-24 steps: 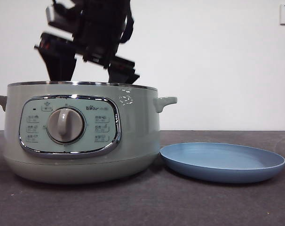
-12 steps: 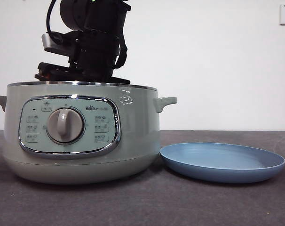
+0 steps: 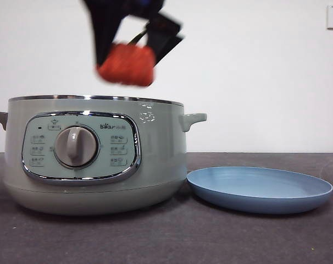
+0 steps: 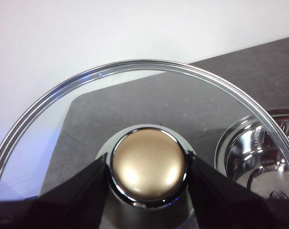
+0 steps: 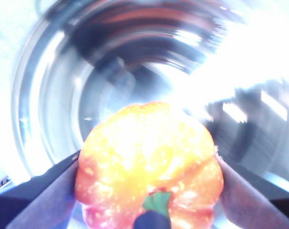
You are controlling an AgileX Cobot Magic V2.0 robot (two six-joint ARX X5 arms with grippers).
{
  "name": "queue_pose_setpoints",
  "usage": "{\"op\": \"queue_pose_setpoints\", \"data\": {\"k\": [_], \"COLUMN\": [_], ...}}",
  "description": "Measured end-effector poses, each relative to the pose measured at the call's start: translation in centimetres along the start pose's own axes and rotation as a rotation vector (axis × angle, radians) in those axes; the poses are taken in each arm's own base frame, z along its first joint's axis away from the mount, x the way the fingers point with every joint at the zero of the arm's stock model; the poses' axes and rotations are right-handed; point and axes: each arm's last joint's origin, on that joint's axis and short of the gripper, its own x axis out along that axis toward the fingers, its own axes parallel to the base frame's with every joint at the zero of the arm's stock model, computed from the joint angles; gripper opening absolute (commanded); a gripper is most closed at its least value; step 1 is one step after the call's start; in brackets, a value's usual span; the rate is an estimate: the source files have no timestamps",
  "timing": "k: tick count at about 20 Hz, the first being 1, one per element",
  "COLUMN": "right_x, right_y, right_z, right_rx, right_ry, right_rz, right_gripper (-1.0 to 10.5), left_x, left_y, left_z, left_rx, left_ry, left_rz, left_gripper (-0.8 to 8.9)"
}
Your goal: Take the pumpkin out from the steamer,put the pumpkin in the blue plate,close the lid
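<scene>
Front view: right fingers (image 3: pixel 128 52) clamp pumpkin (image 3: pixel 126 64) above steamer (image 3: pixel 95 154); left wrist view: left fingers (image 4: pixel 149 167) pinch lid (image 4: pixel 135 95) knob.

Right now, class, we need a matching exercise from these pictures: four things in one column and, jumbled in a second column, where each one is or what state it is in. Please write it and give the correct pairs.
Column 1
1. pumpkin
2. lid
3. blue plate
4. steamer

Column 2
A. lying bare on the table beside the pot
B. held in the air above the pot by the right gripper
C. standing open, no cover on it
D. gripped by its knob in the left gripper

Pairs: 1-B, 2-D, 3-A, 4-C
</scene>
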Motion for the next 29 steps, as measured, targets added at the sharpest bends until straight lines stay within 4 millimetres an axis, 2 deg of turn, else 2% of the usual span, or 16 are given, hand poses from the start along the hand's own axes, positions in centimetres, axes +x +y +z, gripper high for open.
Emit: {"op": "queue_pose_setpoints", "data": {"k": [3,5,9,12,16,21,25,29], "right_x": [-6.1,-9.0,-11.4,-11.9,-10.0,-5.3,0.0,3.1], "right_y": [-3.7,-5.9,-8.5,-8.7,-7.9,-7.0,-7.3,-8.3], "right_z": [-2.5,-4.7,-7.1,-9.6,-13.0,-16.5,-17.6,-16.9], "right_rx": [0.122,0.227,0.374,0.448,0.485,0.511,0.515,0.516], "right_ry": [-0.019,0.004,-0.007,0.037,0.061,0.022,0.028,0.022], "right_rz": [-0.057,-0.094,-0.247,-0.336,-0.349,-0.288,-0.228,-0.229], "right_gripper": [-0.1,-0.1,-0.1,-0.1,-0.1,-0.1,-0.1,-0.1], "left_x": [0.0,0.0,0.0,0.0,0.0,0.0,0.0,0.0], "left_y": [0.0,0.0,-0.1,-0.1,-0.1,-0.2,-0.2,-0.2], "left_z": [0.2,0.2,0.3,0.3,0.3,0.4,0.4,0.4], "left_rx": [-0.013,-0.013,-0.019,-0.019,-0.020,-0.019,-0.019,-0.019], "left_ry": [-0.021,-0.022,-0.032,-0.033,-0.033,-0.036,-0.036,-0.036], "left_rz": [0.000,-0.010,-0.028,-0.026,-0.027,-0.072,-0.078,-0.078], "left_gripper": [-0.08,-0.08,-0.08,-0.08,-0.08,-0.08,-0.08,-0.08]}}
